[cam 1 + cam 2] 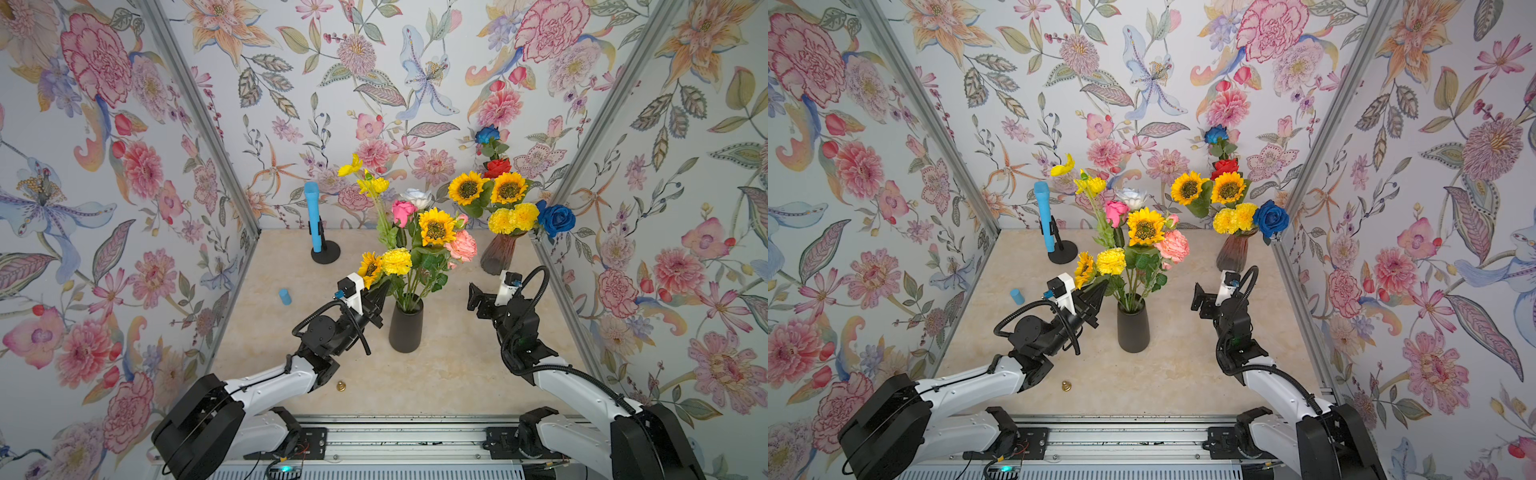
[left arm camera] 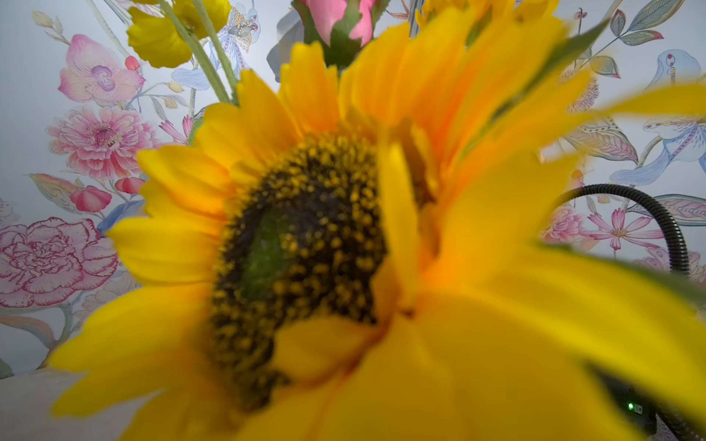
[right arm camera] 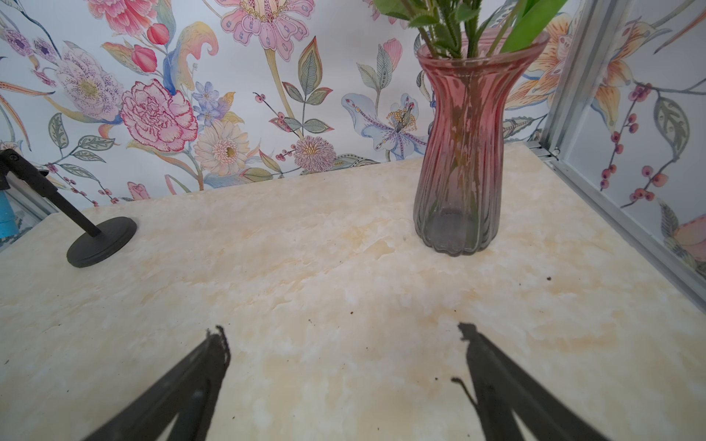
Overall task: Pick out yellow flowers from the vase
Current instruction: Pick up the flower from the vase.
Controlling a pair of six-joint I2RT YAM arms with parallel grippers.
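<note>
The left hand [image 1: 381,297] was closed among stems [image 1: 409,291] beneath the low sunflower [image 1: 370,268] in the black vase [image 1: 406,328], grip unconfirmed; the right hand [image 3: 342,330] stood wide and empty; yellow flowers [image 1: 436,226] stood in that vase and the pink glass vase [image 1: 498,253], none on the bench [image 1: 449,365], removal judged barely begun.

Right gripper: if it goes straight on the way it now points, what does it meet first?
Probably only the bare tabletop: the open right gripper tilts down toward it. The pink glass vase stands to one side of that line and the black stand to the other, though depth is unclear.
</note>
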